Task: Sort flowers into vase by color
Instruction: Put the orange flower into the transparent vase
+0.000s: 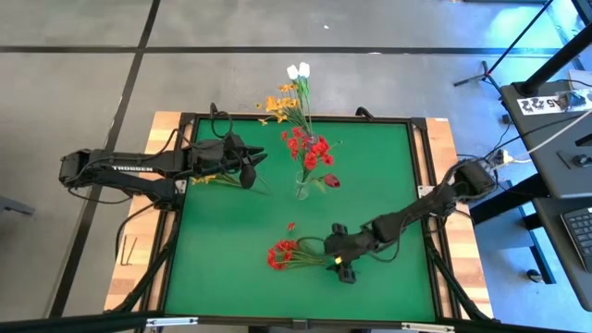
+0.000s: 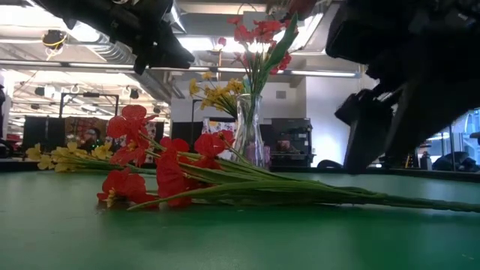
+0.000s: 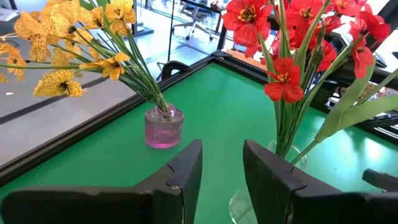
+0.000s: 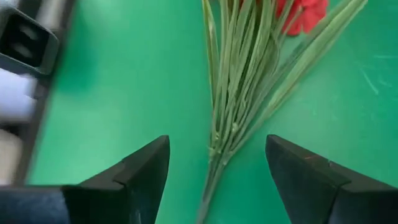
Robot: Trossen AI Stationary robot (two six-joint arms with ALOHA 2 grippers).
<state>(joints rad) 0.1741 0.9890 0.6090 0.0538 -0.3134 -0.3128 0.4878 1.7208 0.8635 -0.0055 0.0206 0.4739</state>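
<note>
While red flowers (image 1: 310, 153) already stand in the clear vase (image 1: 302, 185) at frame centre, still lying on the green worktop (image 1: 231, 259): red bunch (image 1: 282, 254) lower centre, yellow stems (image 1: 208, 178) left. Right hand (image 4: 214, 171) spread over red stems; left hand (image 3: 221, 171) spread, empty.

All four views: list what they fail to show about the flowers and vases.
- Clear vase, high view: its mouth is hidden under the red flowers.
- Pink vase, high view: mostly hidden behind the red flowers.
- Loose red bunch, right wrist view: blooms cut off by the picture's edge; only stems show ahead of the open right gripper.
- Left gripper, low view: blurred silhouette.
</note>
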